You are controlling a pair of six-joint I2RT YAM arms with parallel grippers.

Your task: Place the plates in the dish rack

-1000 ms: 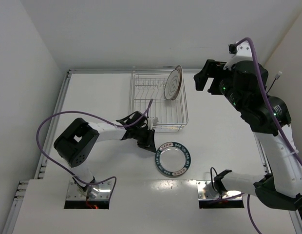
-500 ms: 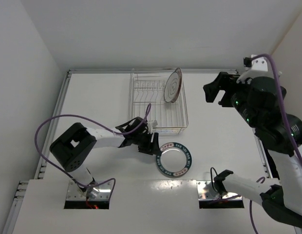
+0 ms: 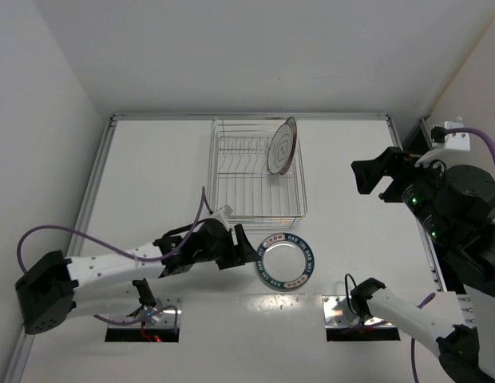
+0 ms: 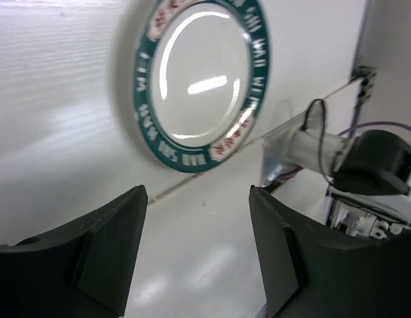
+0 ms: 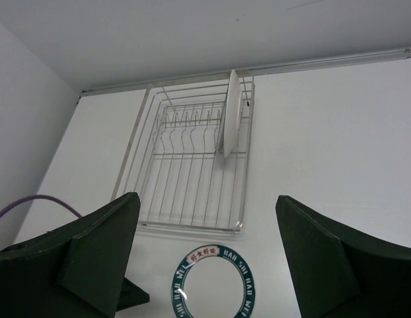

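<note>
Tabletop [image 3: 152,175] white, white walls [image 3: 231,56] around; left claw [image 4: 197,195] and right claw [image 5: 207,202] gape apart, empty.

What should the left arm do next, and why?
Probably ease the left end effector forward until its open jaws straddle the near rim of the teal plate. That plate lies flat on the table, outside the rack, just ahead of the jaws and not yet between them. Two plates already stand in the rack.
</note>
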